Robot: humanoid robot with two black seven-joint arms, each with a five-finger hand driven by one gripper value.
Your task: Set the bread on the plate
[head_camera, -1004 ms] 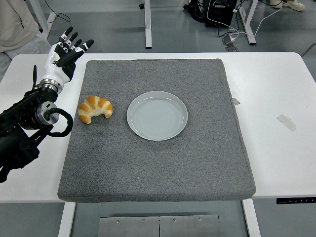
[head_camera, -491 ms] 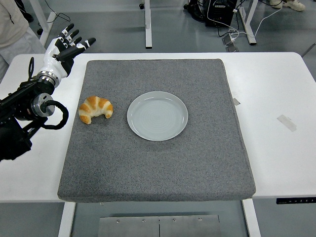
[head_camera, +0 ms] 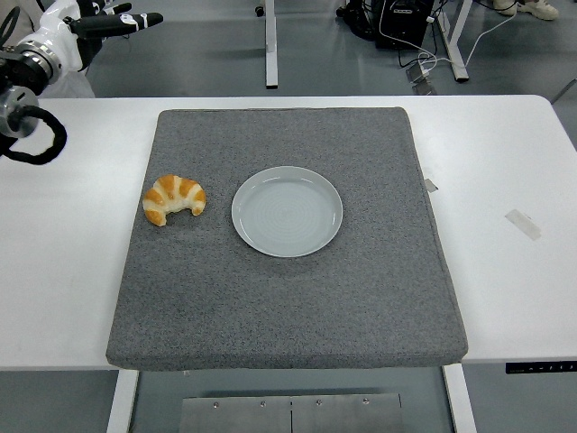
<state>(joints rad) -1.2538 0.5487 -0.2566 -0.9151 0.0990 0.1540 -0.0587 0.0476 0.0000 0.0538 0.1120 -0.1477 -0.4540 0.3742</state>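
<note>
left robot hand raised top-left, fingers extended | croissant on mat

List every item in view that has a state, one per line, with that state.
croissant: lying on the grey mat, left of the plate, not touching it, ungrasped.
plate: upright on the mat, empty.
grey mat: flat on the white table.
left hand: raised at the top left corner, fingers spread, holding nothing.
right hand: not in view.
</note>
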